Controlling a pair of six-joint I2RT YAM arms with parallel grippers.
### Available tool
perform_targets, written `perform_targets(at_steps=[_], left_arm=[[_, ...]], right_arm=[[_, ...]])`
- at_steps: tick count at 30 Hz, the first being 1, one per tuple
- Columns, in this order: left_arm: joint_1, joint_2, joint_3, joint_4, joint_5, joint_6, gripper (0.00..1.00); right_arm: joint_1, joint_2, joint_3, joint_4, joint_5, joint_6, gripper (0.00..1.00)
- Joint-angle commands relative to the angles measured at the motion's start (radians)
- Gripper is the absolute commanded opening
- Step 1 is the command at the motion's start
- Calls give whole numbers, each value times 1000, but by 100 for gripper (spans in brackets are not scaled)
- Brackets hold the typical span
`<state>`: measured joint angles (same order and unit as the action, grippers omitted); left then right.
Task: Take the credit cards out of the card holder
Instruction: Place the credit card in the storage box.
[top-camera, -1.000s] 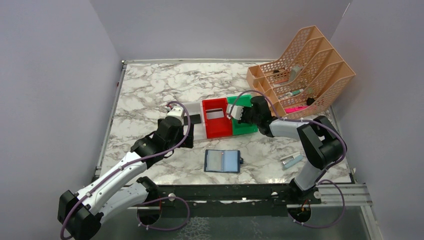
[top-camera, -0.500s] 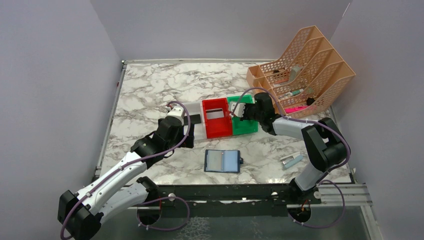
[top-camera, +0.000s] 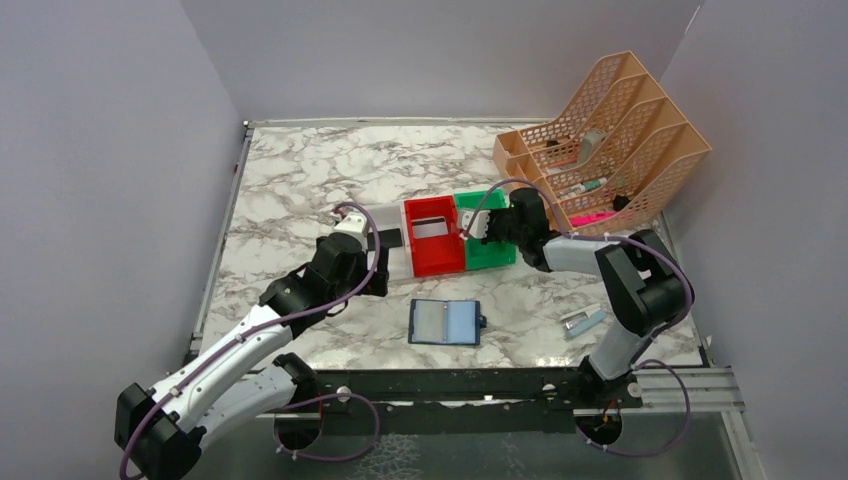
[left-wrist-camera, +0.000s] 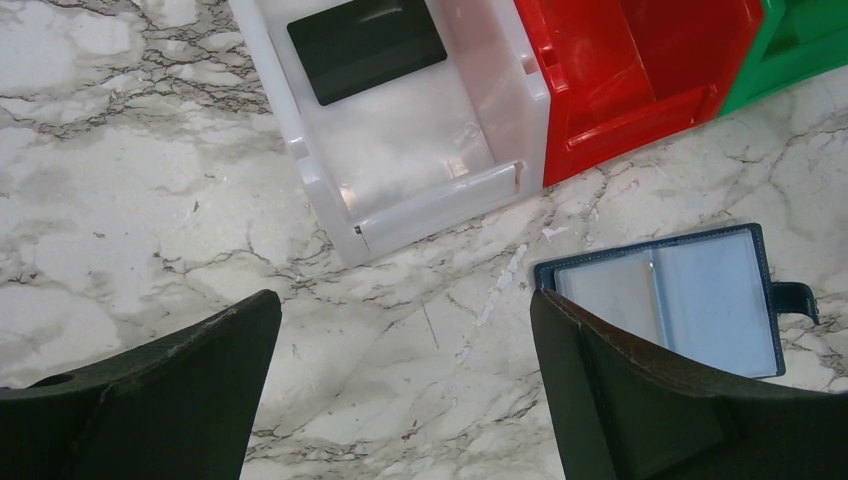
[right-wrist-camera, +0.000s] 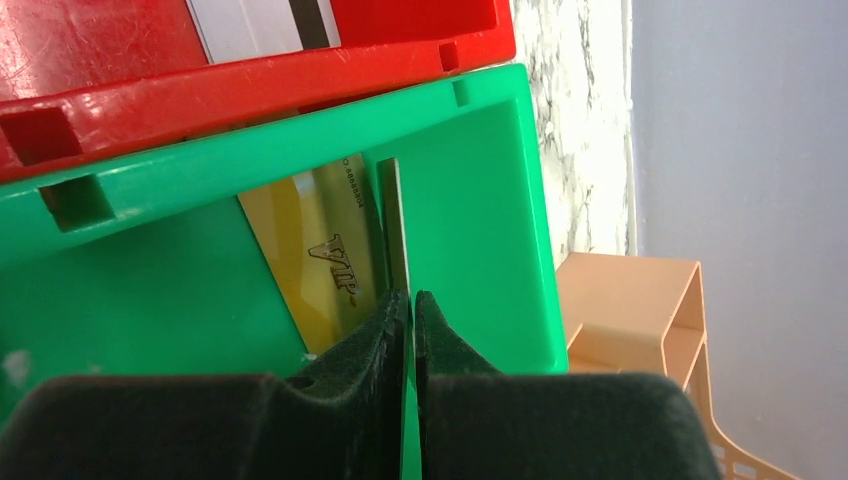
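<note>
The navy card holder (top-camera: 445, 322) lies open on the marble table, and its pale inside shows in the left wrist view (left-wrist-camera: 665, 300). A black card (left-wrist-camera: 366, 47) lies in the white bin (top-camera: 395, 258). A whitish card with a dark stripe (right-wrist-camera: 265, 25) lies in the red bin (top-camera: 436, 262). My right gripper (right-wrist-camera: 411, 297) is shut on a gold card (right-wrist-camera: 320, 250), held on edge over the green bin (right-wrist-camera: 470, 200). My left gripper (left-wrist-camera: 405, 300) is open and empty above bare table between the white bin and the holder.
A peach mesh organiser (top-camera: 600, 140) with pens stands at the back right, close behind the right gripper (top-camera: 480, 226). A small silver-blue stapler-like object (top-camera: 582, 321) lies near the right front. The three bins (top-camera: 490, 252) stand side by side mid-table.
My right gripper has barely moved with the gold card, and is still over the green bin. The left arm has not moved.
</note>
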<state>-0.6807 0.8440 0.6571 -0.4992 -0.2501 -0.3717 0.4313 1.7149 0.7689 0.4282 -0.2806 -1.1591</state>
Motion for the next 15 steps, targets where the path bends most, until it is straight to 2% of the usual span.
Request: perform_targets(at_steps=[1, 10, 13, 15], left_arm=[[2, -20, 7, 22, 25, 19, 99], [3, -35, 6, 23, 18, 19, 99], [3, -34, 6, 22, 18, 19, 99], [3, -30, 6, 22, 20, 19, 99]], right_arm=[[-5, 24, -16, 31, -38, -28, 12], [-6, -18, -11, -42, 11, -6, 16], [-6, -51, -18, -33, 36, 30, 16], [-7, -96, -28, 0, 39, 115, 16]])
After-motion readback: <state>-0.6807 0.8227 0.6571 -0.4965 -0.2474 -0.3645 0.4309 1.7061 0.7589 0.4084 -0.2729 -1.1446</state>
